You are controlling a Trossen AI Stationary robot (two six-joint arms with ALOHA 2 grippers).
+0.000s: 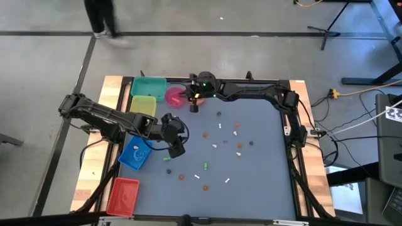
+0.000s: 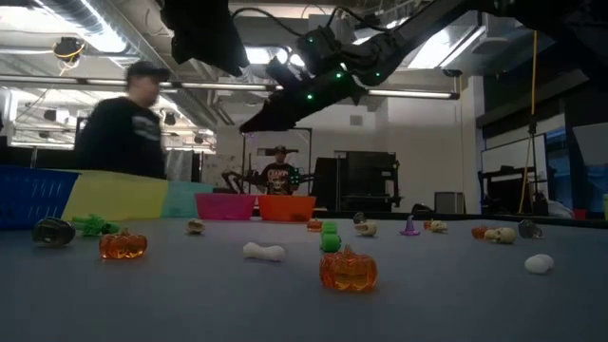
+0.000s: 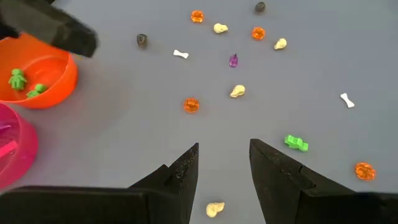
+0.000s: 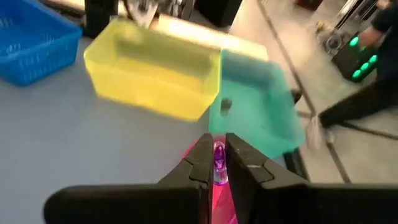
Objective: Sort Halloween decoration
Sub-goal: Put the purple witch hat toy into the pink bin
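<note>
Right hand (image 4: 216,163) pinching a small purple trinket (image 4: 219,160) above the pink bowl (image 1: 174,96).

To drop it well, hold directly over the bowl and spread the fingers only once centred, clear of the teal bin (image 4: 261,112). The trinket stands upright between the fingers, its long axis along them. The left hand (image 3: 224,163) hangs spread over the counter (image 3: 124,137), a green piece (image 3: 296,143) and a cream piece (image 3: 215,209) near its tips; other trinkets lie scattered on the counter.
</note>
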